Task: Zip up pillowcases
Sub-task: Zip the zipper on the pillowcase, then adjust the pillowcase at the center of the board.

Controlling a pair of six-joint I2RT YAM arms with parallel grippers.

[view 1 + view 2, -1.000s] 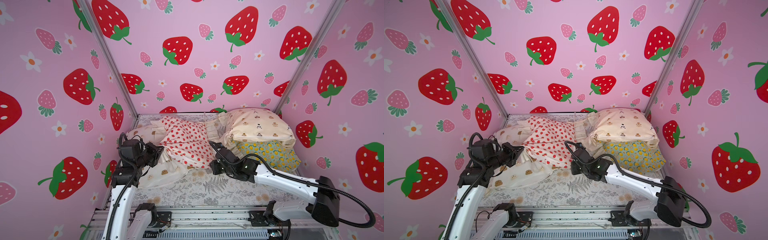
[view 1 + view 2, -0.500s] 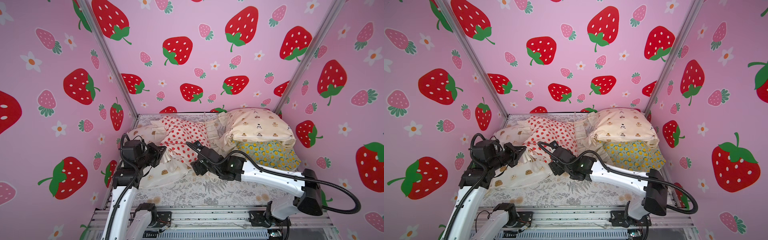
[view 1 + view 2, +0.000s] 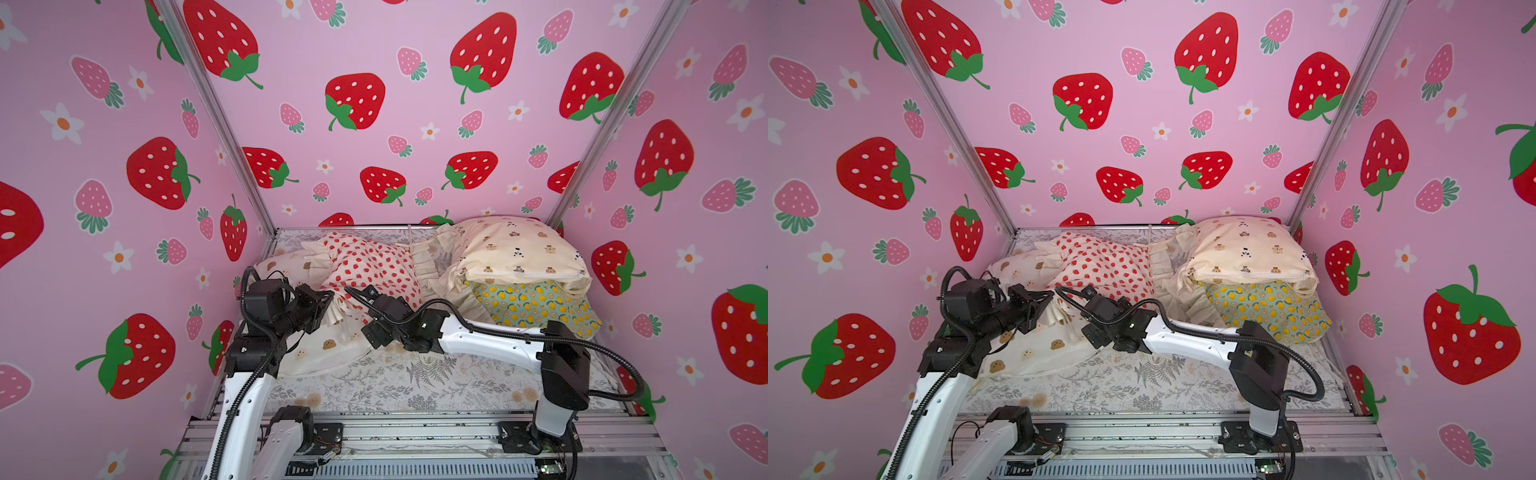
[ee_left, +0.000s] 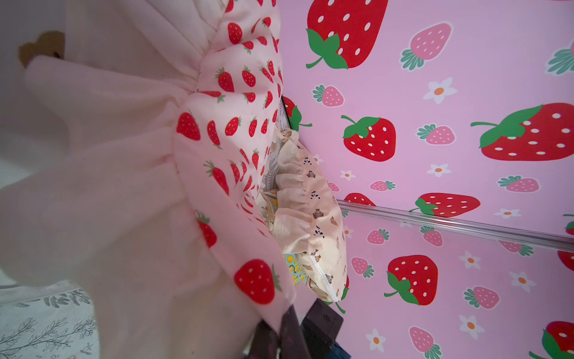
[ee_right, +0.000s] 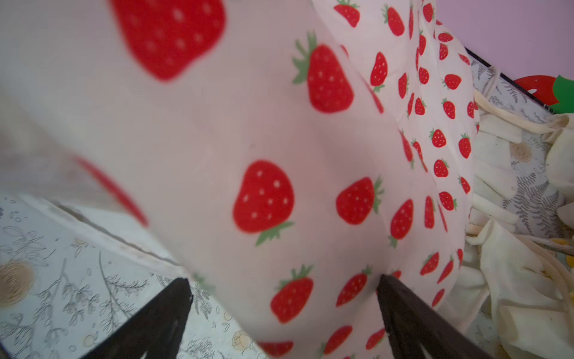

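Note:
The strawberry-print pillowcase [image 3: 374, 266] lies bunched at the back, left of centre, partly over the white bear-face pillowcase [image 3: 328, 345]. My left gripper [image 3: 327, 302] is shut on its cream ruffled edge. In the left wrist view the fingers [image 4: 292, 335] pinch the fabric [image 4: 223, 174]. My right gripper [image 5: 282, 283] is open against the same pillowcase [image 5: 279, 155], and its bulge sits between the wide-apart jaws; in a top view that gripper [image 3: 368, 297] is just right of the left one. I see no zipper on this pillowcase.
At the back right, a cream pillowcase with small bears [image 3: 515, 249] rests on the lemon-print one [image 3: 536, 303]; a white zipper line [image 3: 519, 274] runs along its front edge. A grey fern-print sheet [image 3: 415, 374] covers the floor. Pink strawberry walls close in three sides.
My right arm swung left from the middle to the strawberry pillowcase, and its jaws opened wide. The left gripper kept its hold and barely moved.

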